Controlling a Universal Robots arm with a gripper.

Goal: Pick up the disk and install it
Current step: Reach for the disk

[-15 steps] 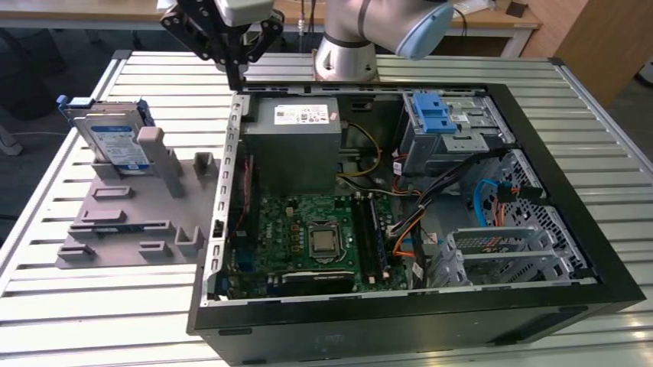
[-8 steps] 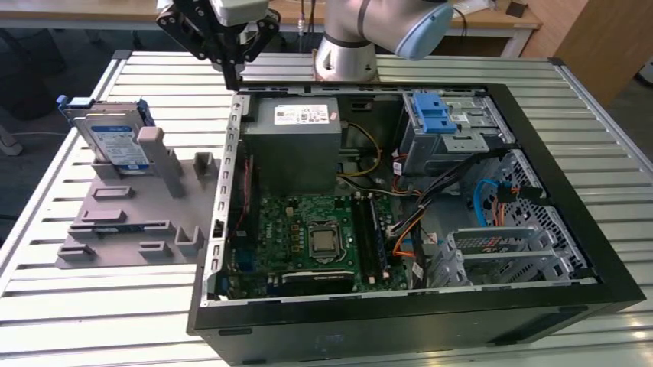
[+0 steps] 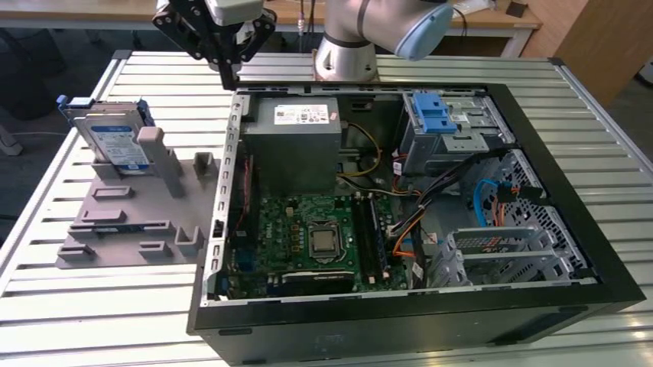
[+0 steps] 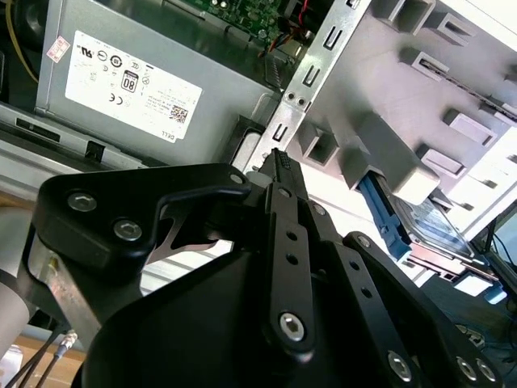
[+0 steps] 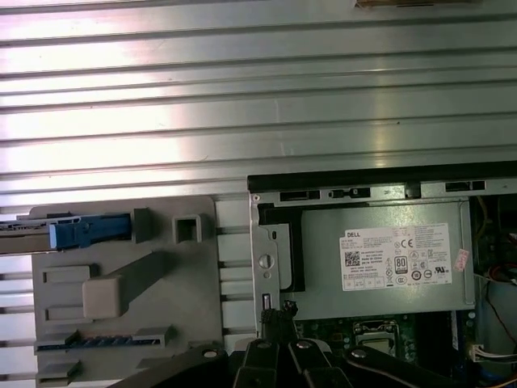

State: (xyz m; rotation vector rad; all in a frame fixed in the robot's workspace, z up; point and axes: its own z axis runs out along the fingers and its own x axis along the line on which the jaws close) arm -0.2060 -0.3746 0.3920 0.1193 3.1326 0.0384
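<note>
Your hand (image 3: 229, 76) is empty, its fingers pressed together, and hangs over the wall of the open case (image 3: 571, 252) that faces the stand (image 3: 133, 229). The disk (image 3: 110, 139) stands on edge in that stand on the tabletop (image 3: 102, 321), well apart from the hand. You have not yet picked it up or installed it.

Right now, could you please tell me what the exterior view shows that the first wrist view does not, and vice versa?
Exterior view: the whole open computer case, its motherboard, the drive cage with a blue latch, and the disk's labelled face. First wrist view: a look from above, with the disk edge-on in the grey stand and the gripper, shut and empty, near the case wall. Both: the disk, the stand, the power supply, the gripper and the slatted table.
</note>
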